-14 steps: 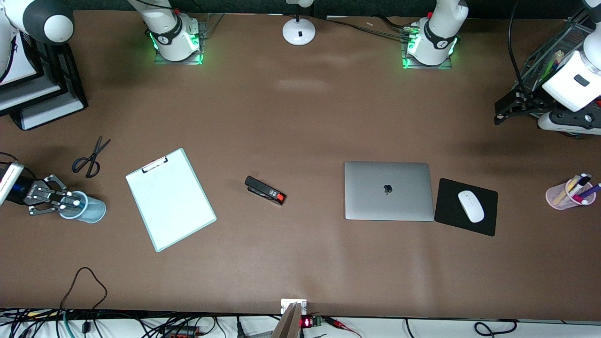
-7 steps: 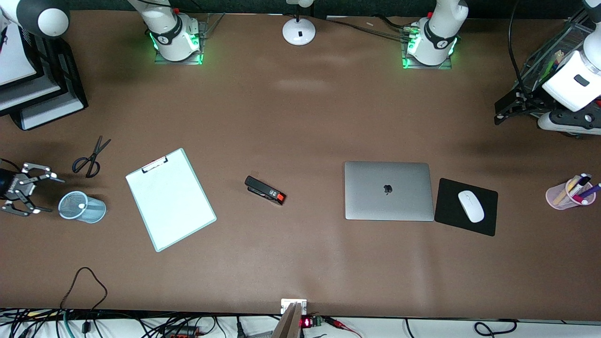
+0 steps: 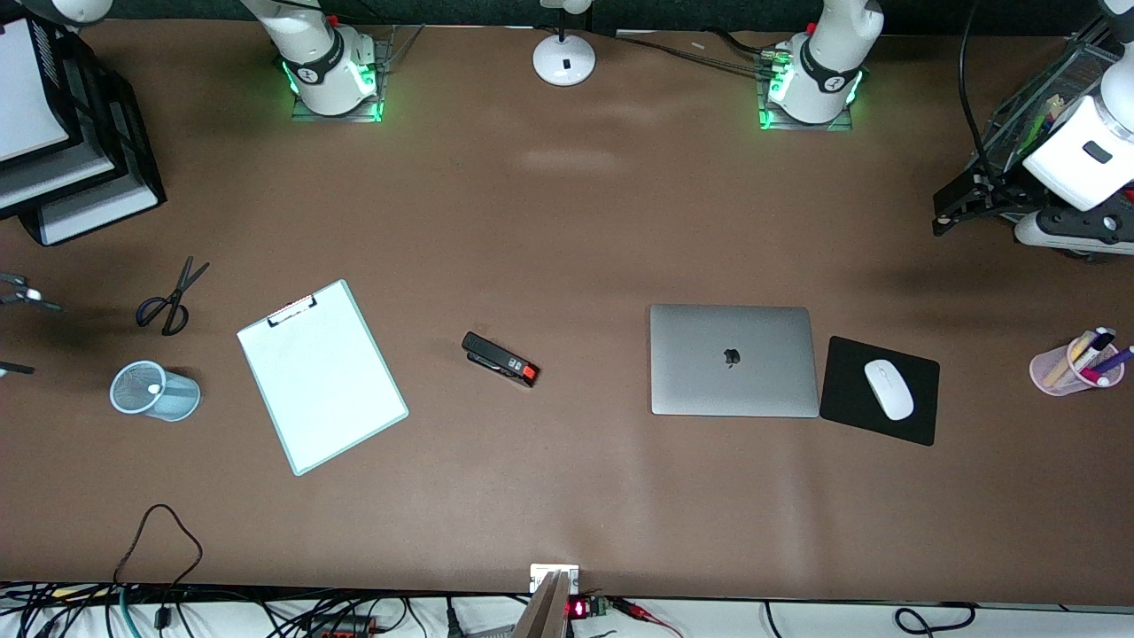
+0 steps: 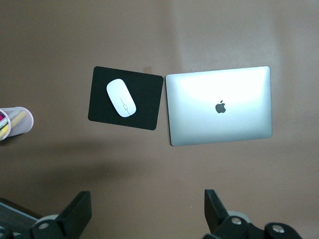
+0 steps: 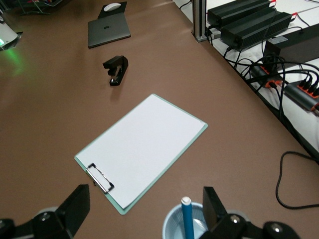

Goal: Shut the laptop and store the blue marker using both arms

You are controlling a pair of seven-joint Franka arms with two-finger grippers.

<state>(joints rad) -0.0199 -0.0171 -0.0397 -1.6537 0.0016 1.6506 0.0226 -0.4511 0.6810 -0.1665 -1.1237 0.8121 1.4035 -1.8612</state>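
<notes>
The laptop (image 3: 732, 359) lies shut on the table, lid up with its dark apple logo; it also shows in the left wrist view (image 4: 219, 105) and the right wrist view (image 5: 108, 31). The blue marker (image 5: 187, 220) stands upright in a pale blue mesh cup (image 3: 156, 392), whitish end (image 3: 153, 388) up. My right gripper (image 5: 144, 209) is open and empty, up beside the cup toward the right arm's end of the table; only its fingertips (image 3: 19, 293) show in the front view. My left gripper (image 4: 147, 209) is open and empty, high over the left arm's end of the table.
A clipboard (image 3: 321, 376) and a black stapler (image 3: 500, 359) lie between cup and laptop, scissors near the cup. A mouse (image 3: 888, 388) on a black pad (image 3: 921, 416) lies beside the laptop. A pink pen cup (image 3: 1057, 372), a wire tray (image 3: 1019, 115), stacked trays (image 3: 71, 168) and a lamp base (image 3: 564, 58) stand round the edges.
My right gripper has drawn back from the mesh cup toward the right arm's end of the table, open, leaving the blue marker standing in the cup. The left arm has not moved.
</notes>
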